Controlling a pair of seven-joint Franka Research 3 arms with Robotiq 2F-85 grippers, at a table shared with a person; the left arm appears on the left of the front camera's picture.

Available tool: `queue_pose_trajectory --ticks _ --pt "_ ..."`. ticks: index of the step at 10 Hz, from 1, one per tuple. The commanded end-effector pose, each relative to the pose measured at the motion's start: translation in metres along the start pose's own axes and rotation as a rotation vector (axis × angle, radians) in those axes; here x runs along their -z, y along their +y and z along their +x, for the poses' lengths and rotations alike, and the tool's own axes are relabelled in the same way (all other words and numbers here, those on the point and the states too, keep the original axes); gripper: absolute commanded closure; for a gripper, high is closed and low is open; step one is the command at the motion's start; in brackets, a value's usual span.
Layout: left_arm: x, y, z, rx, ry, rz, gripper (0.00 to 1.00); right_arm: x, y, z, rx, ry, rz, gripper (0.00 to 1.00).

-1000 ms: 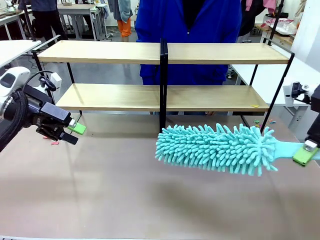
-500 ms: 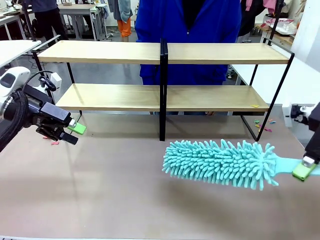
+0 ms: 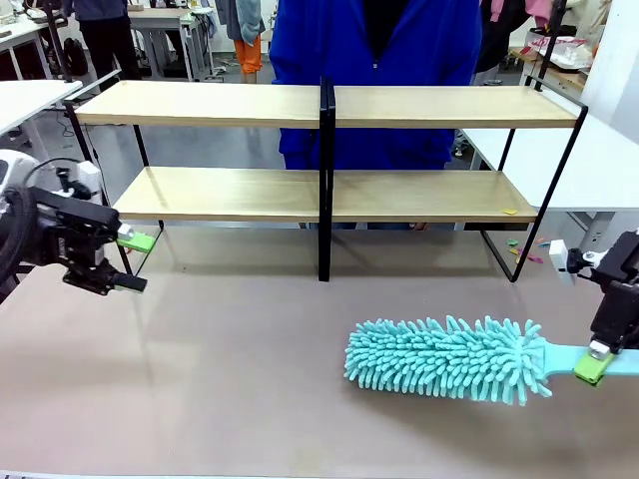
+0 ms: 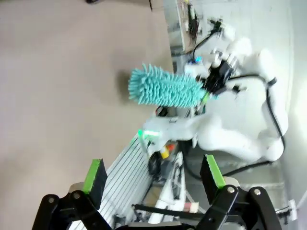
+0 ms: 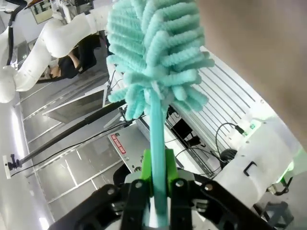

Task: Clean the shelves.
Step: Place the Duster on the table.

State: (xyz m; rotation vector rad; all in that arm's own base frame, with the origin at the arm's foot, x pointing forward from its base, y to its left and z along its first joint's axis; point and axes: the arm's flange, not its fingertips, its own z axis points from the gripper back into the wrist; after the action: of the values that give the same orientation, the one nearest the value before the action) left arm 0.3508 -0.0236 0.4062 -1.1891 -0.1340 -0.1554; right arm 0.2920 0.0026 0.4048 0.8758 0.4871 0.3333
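The shelves (image 3: 250, 103) stand along the far side of the table, two long light-wood boards on a thin black frame with a central post (image 3: 325, 180). A teal fluffy duster (image 3: 444, 357) lies low over the table at the front right, in front of the lower board; I cannot tell whether it touches the surface. My right gripper (image 3: 594, 365) is shut on its flat handle (image 5: 157, 134), with the head (image 5: 153, 52) sticking out ahead. My left gripper (image 3: 130, 261) hovers at the left, open and holding nothing, its pads (image 4: 93, 175) wide apart. The duster (image 4: 165, 88) shows far off.
A person in a blue coat (image 3: 374, 40) stands just behind the shelves. A small yellow scrap (image 3: 509, 211) lies on the lower board at the right end, and coloured bits (image 3: 526, 251) lie near the right frame leg. The brown tabletop (image 3: 230, 379) stretches between the arms.
The right gripper has carried the duster down, away from the lower board. The left gripper has drawn back to the left and turned.
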Motion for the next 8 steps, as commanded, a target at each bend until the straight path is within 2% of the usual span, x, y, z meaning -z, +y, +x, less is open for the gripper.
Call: queue_pose_trajectory --ticks 1,3,4,5,6,7,8 --pt "-0.013 0.014 -0.002 -0.120 -0.114 -0.071 0.00 -0.006 -0.003 0.007 -0.003 -0.004 -0.025 0.88" --pt "-0.020 0.015 0.003 -0.147 -0.131 -0.058 0.00 -0.009 -0.008 0.011 0.011 0.007 -0.033 0.88" --pt "-0.025 0.025 0.001 -0.120 -0.097 -0.039 0.00 -0.010 -0.011 0.013 0.027 0.016 -0.040 0.88" --pt "-0.025 0.025 0.001 -0.120 -0.097 -0.039 0.00 -0.012 -0.014 0.014 0.054 0.012 -0.059 0.65" --pt "-0.025 0.025 0.001 -0.120 -0.097 -0.039 0.00 -0.022 -0.019 0.014 0.089 -0.010 -0.119 0.29" --pt "-0.025 0.025 0.001 -0.120 -0.097 -0.039 0.00 -0.040 -0.025 0.011 0.136 -0.085 -0.160 0.06" --pt "-0.025 0.025 0.001 -0.120 -0.097 -0.039 0.00 -0.063 -0.031 0.004 0.193 -0.180 -0.230 0.00"
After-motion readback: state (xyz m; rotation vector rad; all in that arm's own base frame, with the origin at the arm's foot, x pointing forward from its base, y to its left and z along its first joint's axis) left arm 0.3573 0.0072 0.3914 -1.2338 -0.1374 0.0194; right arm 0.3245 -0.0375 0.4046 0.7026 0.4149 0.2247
